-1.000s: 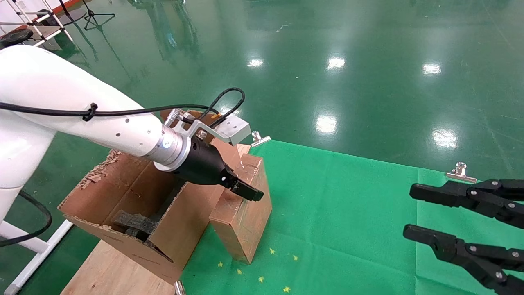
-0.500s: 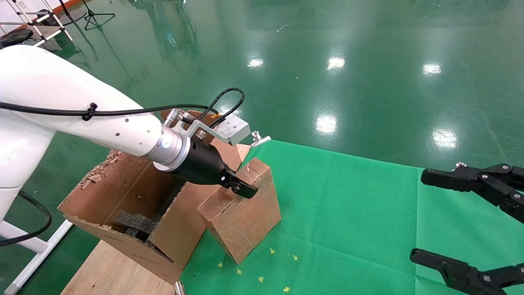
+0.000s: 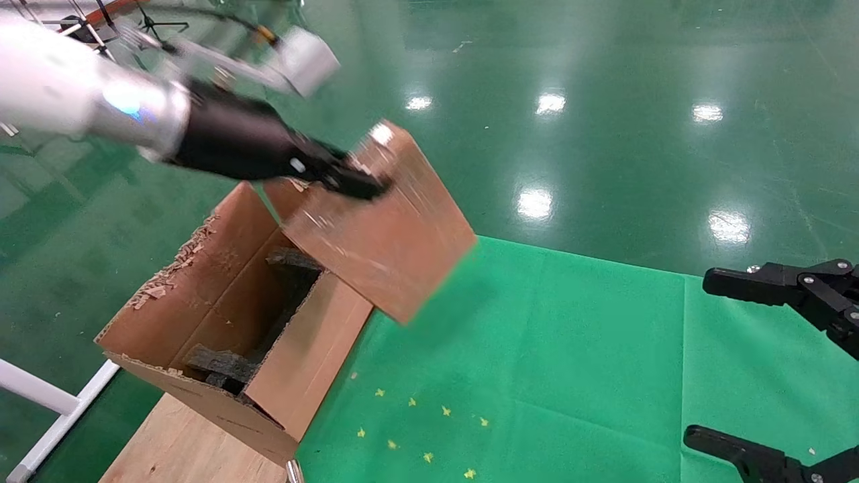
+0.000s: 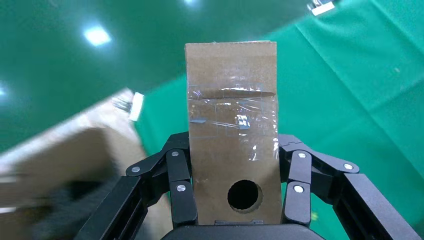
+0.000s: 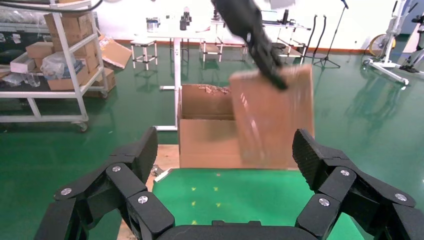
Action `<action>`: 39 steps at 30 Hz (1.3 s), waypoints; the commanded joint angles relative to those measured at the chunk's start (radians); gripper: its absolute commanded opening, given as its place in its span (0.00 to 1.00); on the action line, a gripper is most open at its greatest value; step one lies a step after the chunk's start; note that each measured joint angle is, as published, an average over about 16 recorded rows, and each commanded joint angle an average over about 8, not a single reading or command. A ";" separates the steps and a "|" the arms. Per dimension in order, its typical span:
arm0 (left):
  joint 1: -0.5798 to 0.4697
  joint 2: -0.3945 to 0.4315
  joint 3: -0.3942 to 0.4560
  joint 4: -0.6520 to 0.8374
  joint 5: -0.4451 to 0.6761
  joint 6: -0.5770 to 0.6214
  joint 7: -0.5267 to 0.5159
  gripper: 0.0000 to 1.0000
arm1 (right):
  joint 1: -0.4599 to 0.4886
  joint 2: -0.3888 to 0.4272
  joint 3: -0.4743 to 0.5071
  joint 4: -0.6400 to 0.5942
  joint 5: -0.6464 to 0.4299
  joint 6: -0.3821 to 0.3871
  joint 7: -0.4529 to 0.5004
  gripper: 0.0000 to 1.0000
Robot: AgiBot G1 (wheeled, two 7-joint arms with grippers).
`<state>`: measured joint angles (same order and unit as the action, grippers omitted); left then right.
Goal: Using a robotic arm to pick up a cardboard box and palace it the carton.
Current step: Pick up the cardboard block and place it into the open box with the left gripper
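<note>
My left gripper (image 3: 356, 180), on the white robotic arm (image 3: 47, 94), is shut on the cardboard box (image 3: 389, 235) and holds it tilted in the air above the green mat, just right of the carton (image 3: 221, 315). In the left wrist view the box (image 4: 231, 130) sits between both fingers (image 4: 181, 192), its taped face and round hole toward the camera. The carton is open at the top, with black foam blocks (image 3: 221, 365) inside. From the right wrist view the box (image 5: 272, 117) hangs in front of the carton (image 5: 205, 127). My right gripper (image 3: 765, 365) is open and empty at the right edge.
A green mat (image 3: 550, 376) with small yellow star marks covers the table. Bare wood (image 3: 174, 443) shows under the carton at the table's left end. Glossy green floor lies beyond. Shelves and tables stand far behind the carton in the right wrist view.
My left gripper has lifted the cardboard box off the mat, up and slightly left, tilting it. The right gripper has opened wider.
</note>
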<state>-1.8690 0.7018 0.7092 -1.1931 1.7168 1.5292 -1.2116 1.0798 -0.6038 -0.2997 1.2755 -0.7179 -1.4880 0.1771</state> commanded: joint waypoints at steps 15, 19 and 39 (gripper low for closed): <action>-0.242 -0.073 0.027 0.370 0.168 -0.030 0.364 0.00 | 0.000 0.000 -0.001 0.000 0.000 0.000 0.000 1.00; -0.215 -0.054 0.064 0.485 0.241 -0.092 0.431 0.00 | 0.000 0.000 -0.001 0.000 0.001 0.000 0.000 1.00; -0.120 0.073 0.118 1.003 0.342 -0.368 0.564 0.00 | 0.000 0.001 -0.002 0.000 0.001 0.001 -0.001 1.00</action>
<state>-1.9858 0.7715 0.8248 -0.1973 2.0542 1.1609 -0.6492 1.0802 -0.6031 -0.3015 1.2755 -0.7167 -1.4873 0.1762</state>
